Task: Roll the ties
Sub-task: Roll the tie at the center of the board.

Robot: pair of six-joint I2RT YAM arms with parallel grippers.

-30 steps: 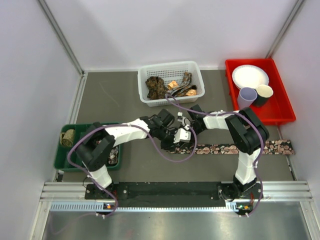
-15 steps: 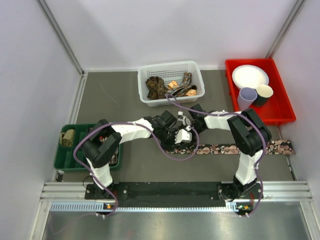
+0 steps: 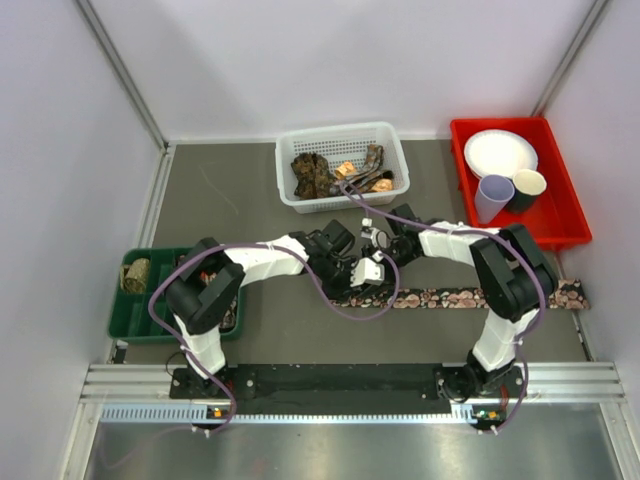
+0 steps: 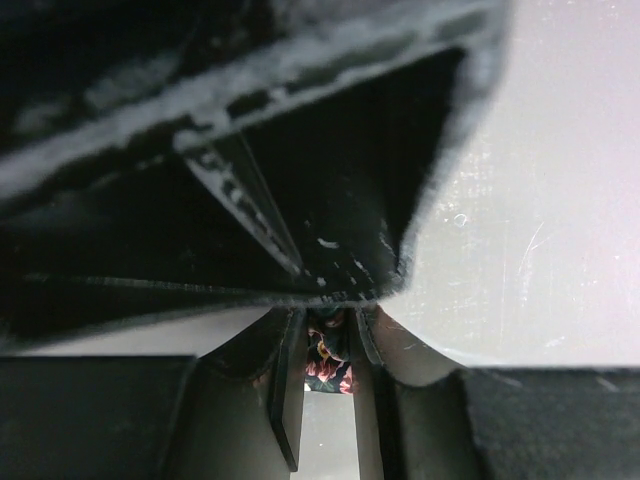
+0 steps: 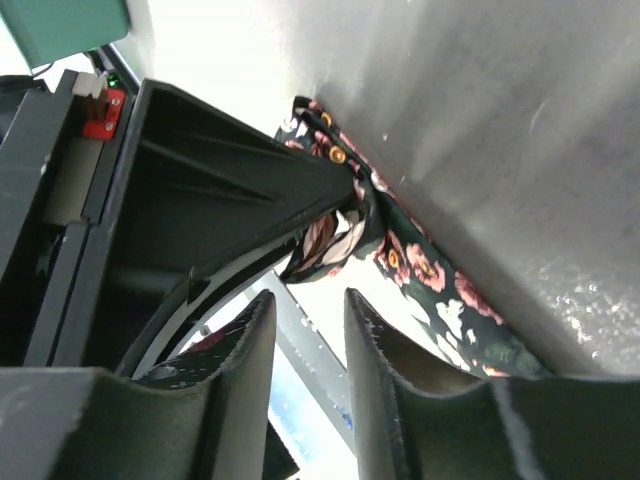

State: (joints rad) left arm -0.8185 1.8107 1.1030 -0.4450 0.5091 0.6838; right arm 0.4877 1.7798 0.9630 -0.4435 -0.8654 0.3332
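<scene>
Grey tabletop [image 3: 230,200], top external view: one dark floral tie [image 3: 470,296] lies flat and straight across the right half, parallel to the near edge. Its left end runs under the two wrists, which meet near the centre. The left gripper [image 3: 348,272] and right gripper [image 3: 376,252] sit close together there, and their jaws cannot be read from this height. More ties [image 3: 335,172] lie heaped in a white mesh basket [image 3: 395,150] at the back. A small coil [image 3: 135,275] rests in the green bin [image 3: 120,315] at the left. A red tray [image 3: 560,225] at the right holds a white plate [image 3: 500,152] and two cups [image 3: 493,192].

Left wrist view: the fingers [image 4: 285,400] stand close, pinched on a fold of the tie [image 4: 328,355] just above the table.

Right wrist view: the right gripper [image 5: 305,300] has its fingers [image 5: 240,370] apart with nothing between them. Beyond them the tie [image 5: 400,260] is bunched at the black tip of the left gripper [image 5: 250,180], and the rest trails flat along the table.
</scene>
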